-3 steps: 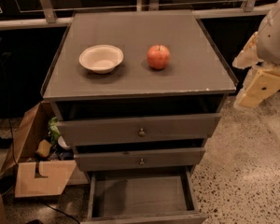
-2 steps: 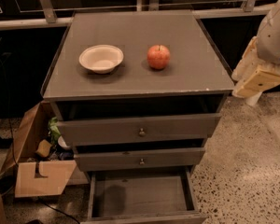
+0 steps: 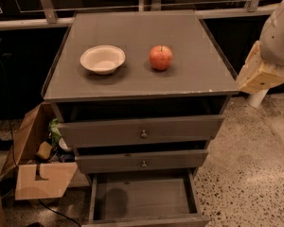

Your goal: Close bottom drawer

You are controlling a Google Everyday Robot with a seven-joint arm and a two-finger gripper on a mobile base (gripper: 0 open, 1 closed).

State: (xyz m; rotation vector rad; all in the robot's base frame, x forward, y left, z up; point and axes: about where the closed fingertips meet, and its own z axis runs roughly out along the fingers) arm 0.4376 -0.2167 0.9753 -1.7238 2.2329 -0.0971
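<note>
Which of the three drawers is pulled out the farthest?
The bottom drawer: its floor shows, while the middle drawer and top drawer stick out only slightly. The pincer hangs right of the cabinet top, away from all three.

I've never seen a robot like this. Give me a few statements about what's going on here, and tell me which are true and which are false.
1. The bottom drawer stands pulled out. True.
2. The apple lies inside that drawer. False: it sits on the cabinet top, to the right of the bowl.
3. The tool is touching the bottom drawer. False: it hangs beside the cabinet's upper right corner, well above the drawer.
4. A cardboard box sits on the floor left of the cabinet. True.
</note>
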